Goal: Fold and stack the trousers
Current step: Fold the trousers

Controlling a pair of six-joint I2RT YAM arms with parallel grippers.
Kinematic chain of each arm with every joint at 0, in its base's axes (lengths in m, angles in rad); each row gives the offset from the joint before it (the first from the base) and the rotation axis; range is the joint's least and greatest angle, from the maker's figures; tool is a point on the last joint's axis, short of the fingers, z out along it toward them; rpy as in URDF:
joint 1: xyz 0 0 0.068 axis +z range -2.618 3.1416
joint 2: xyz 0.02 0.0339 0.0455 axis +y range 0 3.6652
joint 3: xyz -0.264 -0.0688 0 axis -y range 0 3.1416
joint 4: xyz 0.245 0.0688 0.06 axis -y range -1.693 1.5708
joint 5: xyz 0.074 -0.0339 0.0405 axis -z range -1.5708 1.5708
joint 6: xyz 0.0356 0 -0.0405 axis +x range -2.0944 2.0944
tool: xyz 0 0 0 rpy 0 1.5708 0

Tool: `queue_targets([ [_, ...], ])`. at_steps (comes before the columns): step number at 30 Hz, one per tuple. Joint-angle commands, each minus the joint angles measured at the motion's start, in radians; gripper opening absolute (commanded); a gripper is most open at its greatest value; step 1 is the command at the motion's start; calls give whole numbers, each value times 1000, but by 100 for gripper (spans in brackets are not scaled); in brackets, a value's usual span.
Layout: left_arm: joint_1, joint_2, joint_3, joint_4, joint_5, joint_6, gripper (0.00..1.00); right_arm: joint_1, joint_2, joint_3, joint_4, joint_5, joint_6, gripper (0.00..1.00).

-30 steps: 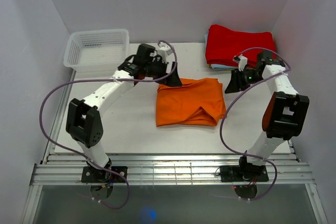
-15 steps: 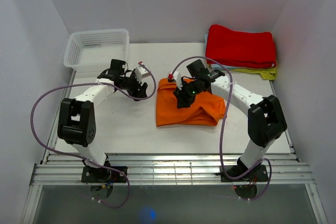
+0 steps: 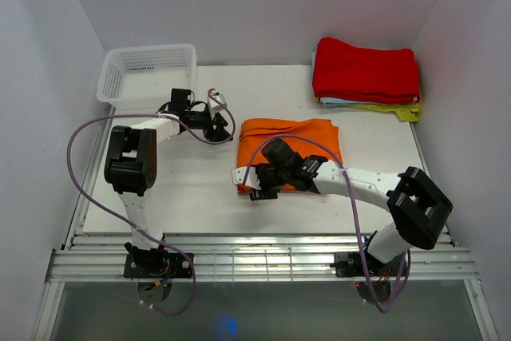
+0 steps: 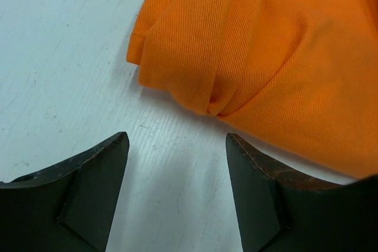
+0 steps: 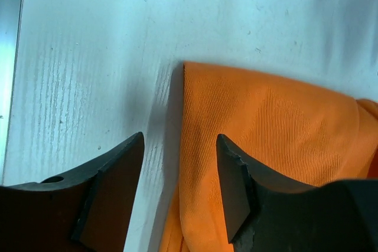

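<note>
Trousers (image 3: 299,138) sit folded into an orange slab mid-desk (image 3: 184,189). Left hand (image 3: 215,123) is just off their far-left corner, fingers apart and gripping nothing. The left wrist view shows bare desk in the gap, with a rolled fold edge just ahead. Right hand (image 3: 250,188) is at their near-left corner. The top view hides its fingers; the wrist view shows them spread, cloth edge in the gap, not pinched. Red cloth stack (image 3: 366,69) lies well beyond the trousers' far-right corner.
</note>
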Motion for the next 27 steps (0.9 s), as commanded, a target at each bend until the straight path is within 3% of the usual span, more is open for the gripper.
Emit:
queue_targets([
  [1,5,-13,37,56,109,-16,78,41,0,-28,124,91,-119,59],
  [5,2,-7,11,75,108,68,79,63,49,-32,174,131,-149,59],
  [17,-29,67,37,142,120,125,74,109,123,-117,317,258,-248,52],
  [23,-60,101,43,141,105,175,64,109,133,-127,331,280,-251,38],
  [27,-80,113,41,141,103,191,57,109,139,-126,331,283,-241,20],
])
